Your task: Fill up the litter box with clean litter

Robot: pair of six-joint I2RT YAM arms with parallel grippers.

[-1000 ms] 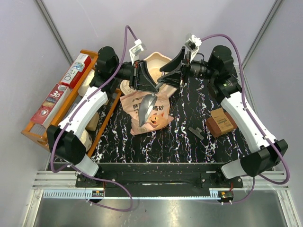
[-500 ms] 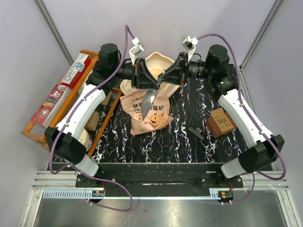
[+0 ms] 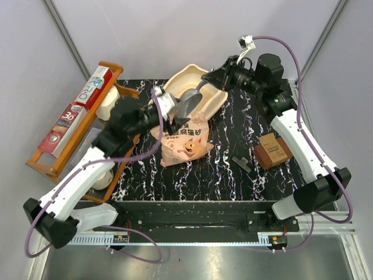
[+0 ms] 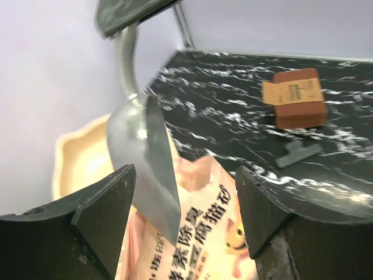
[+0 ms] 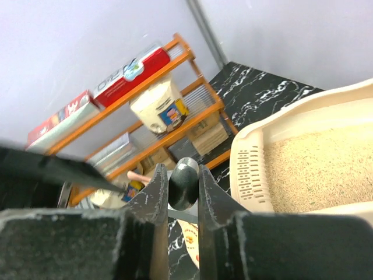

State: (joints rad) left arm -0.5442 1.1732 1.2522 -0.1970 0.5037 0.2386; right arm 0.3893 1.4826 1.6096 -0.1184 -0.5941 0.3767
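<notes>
The cream-beige litter box (image 3: 207, 102) sits at the back of the table, and the right wrist view shows clean litter (image 5: 317, 166) lying in it behind the slotted rim (image 5: 249, 166). A grey metal scoop (image 3: 187, 104) hangs tilted over the box's near rim and the top of the pink cat-printed bag (image 3: 185, 140). My right gripper (image 3: 205, 86) is shut on the scoop's handle end (image 5: 183, 184). My left gripper (image 3: 171, 118) is open just left of the scoop and apart from it. In its wrist view the scoop blade (image 4: 143, 160) hangs ahead of the open gripper (image 4: 186, 204), above the bag (image 4: 215, 233).
An orange wooden rack (image 3: 41, 160) with red boxes and jars stands along the left edge. A brown box (image 3: 272, 150) and a small grey piece (image 3: 240, 163) lie on the black marbled table at the right. Purple cables loop over both arms.
The scoop passed from left to right: my right gripper shut on its handle, then my left gripper opened. The scoop now tilts over the box rim.
</notes>
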